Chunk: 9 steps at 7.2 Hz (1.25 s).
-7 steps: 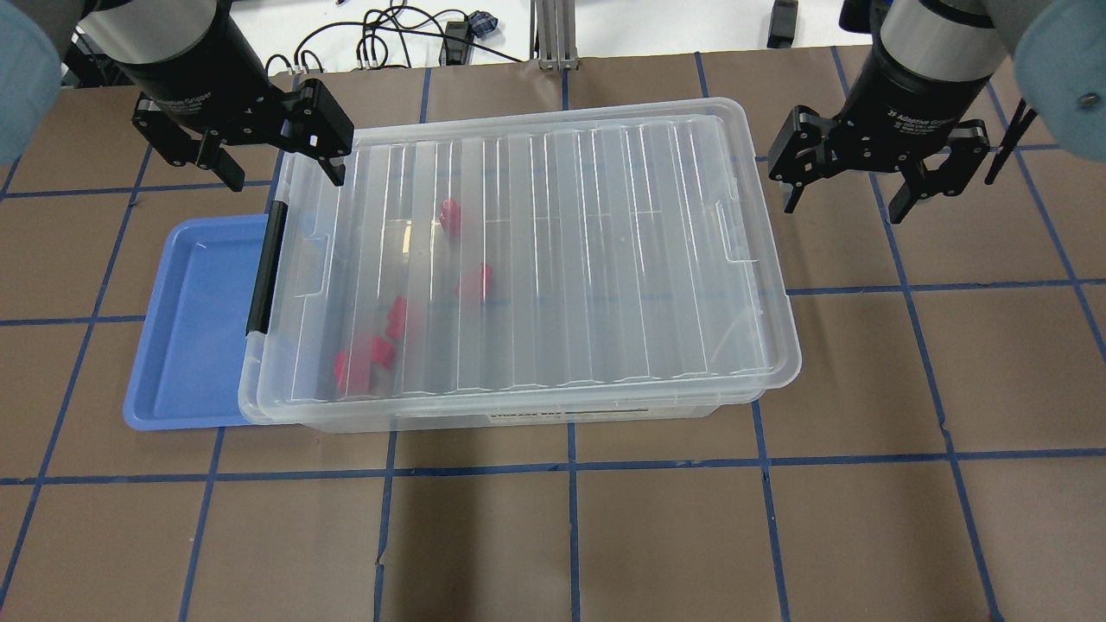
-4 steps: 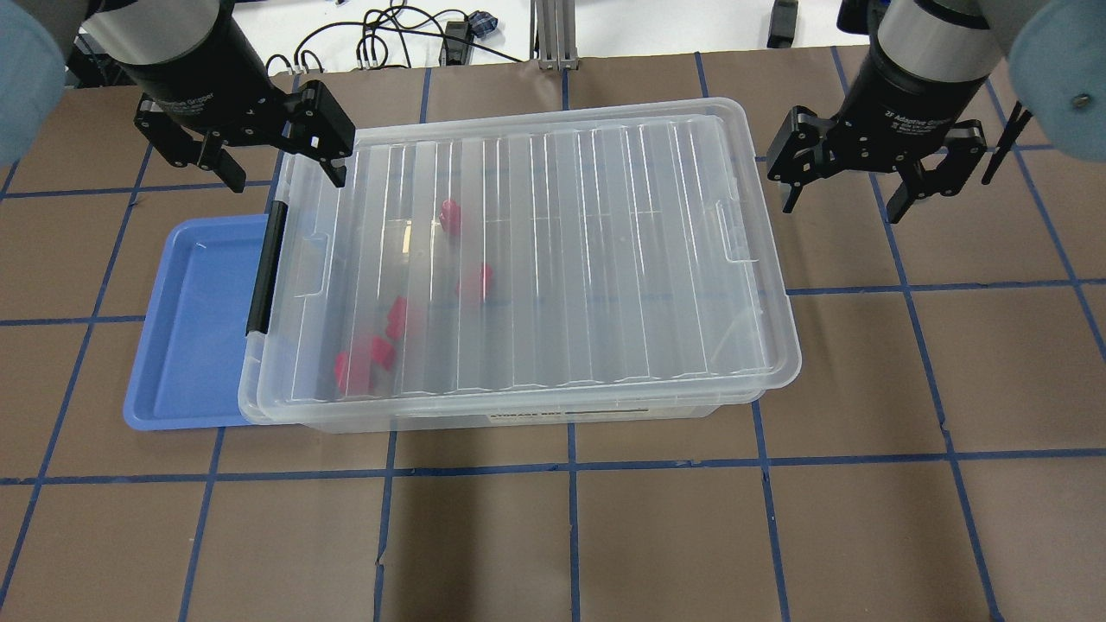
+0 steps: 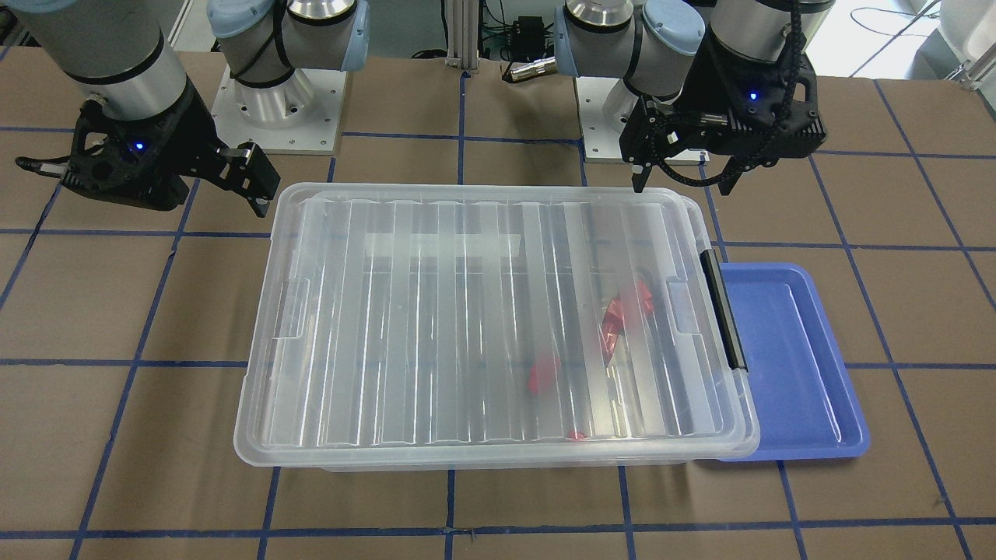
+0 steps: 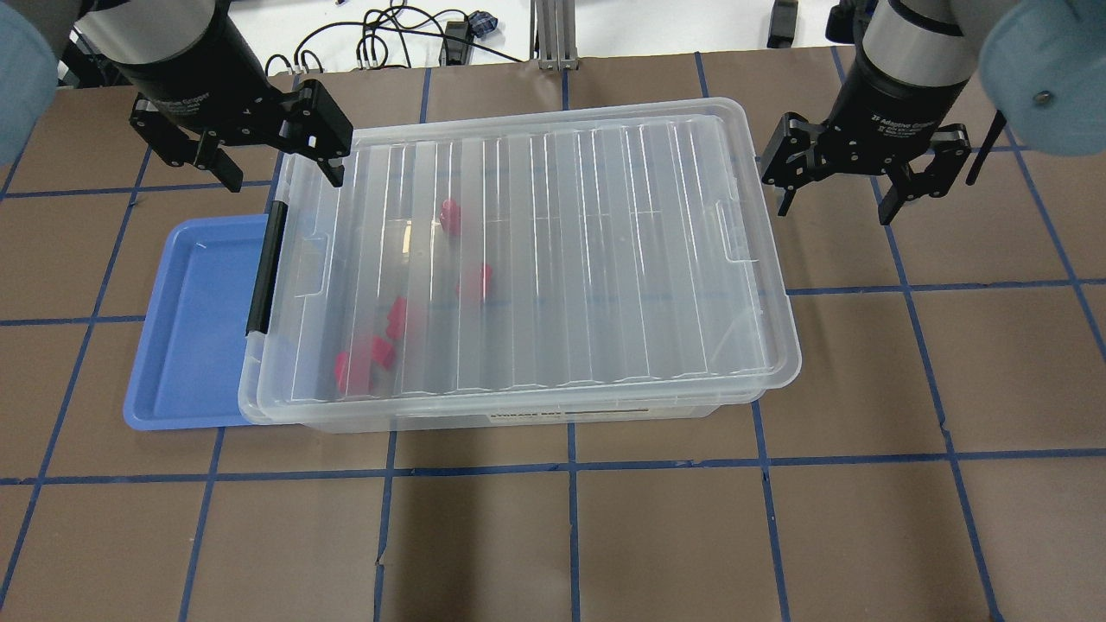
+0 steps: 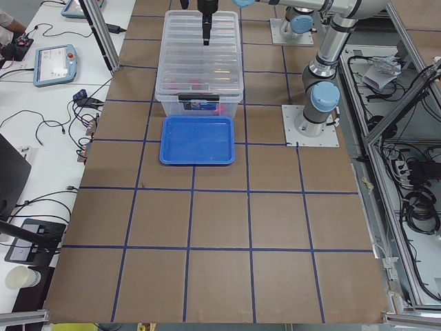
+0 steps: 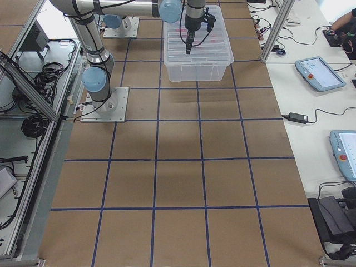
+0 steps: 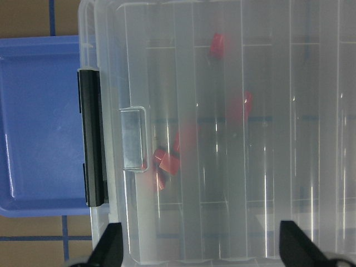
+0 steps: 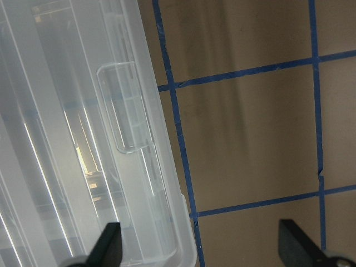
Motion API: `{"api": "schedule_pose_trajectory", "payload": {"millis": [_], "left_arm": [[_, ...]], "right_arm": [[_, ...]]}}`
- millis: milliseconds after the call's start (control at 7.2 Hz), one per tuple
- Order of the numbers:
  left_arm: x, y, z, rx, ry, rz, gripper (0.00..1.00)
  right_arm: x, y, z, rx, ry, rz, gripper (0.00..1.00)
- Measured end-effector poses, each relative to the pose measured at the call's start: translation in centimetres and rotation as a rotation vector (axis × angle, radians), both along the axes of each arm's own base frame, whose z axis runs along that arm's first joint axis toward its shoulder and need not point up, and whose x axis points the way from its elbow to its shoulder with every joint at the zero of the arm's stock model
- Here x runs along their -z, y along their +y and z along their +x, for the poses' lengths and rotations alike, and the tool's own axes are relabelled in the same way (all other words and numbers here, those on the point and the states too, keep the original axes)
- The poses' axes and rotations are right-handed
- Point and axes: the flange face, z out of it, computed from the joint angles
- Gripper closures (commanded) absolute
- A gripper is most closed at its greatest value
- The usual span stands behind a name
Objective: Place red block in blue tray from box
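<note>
The clear box (image 4: 605, 259) stands mid-table with its ribbed lid on and its black latch (image 4: 266, 268) at the left end. Several red blocks (image 4: 363, 363) lie inside under the lid and also show in the left wrist view (image 7: 167, 164). The blue tray (image 4: 194, 320) lies empty at the box's left end, partly under its rim. My left gripper (image 4: 281, 173) is open and empty, above the box's far left corner. My right gripper (image 4: 834, 210) is open and empty, above the table just beyond the box's right end (image 8: 83, 139).
Brown table paper with a blue tape grid (image 4: 570, 466) surrounds the box. Cables (image 4: 389, 34) and a metal post lie past the far edge. The arm bases (image 3: 272, 101) stand on the near side of the box.
My right gripper has come down a little, still open. The left gripper, box, tray and blocks have not visibly moved.
</note>
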Motion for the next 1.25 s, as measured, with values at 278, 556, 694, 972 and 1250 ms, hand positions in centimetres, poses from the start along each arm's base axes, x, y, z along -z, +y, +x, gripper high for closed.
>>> {"api": "schedule_pose_trajectory", "payload": {"millis": [278, 556, 694, 972, 1250], "left_arm": [[0.0, 0.0, 0.0, 0.000, -0.001, 0.001, 0.00], [0.1, -0.1, 0.0, 0.001, -0.003, 0.003, 0.00], [0.2, -0.1, 0.0, 0.002, -0.003, 0.003, 0.00], [0.2, -0.1, 0.0, 0.000, -0.002, 0.002, 0.00], [0.2, -0.1, 0.0, -0.002, -0.002, 0.002, 0.00]], "right_arm": [[1.9, -2.1, 0.0, 0.000, -0.003, -0.014, 0.00], [3.8, -3.5, -0.1, -0.001, -0.004, -0.003, 0.00], [4.5, -3.8, -0.1, -0.004, -0.001, 0.008, 0.00], [6.6, -4.4, -0.1, -0.003, -0.004, 0.044, 0.00], [8.6, -5.1, -0.1, -0.006, -0.006, 0.079, 0.00]]}}
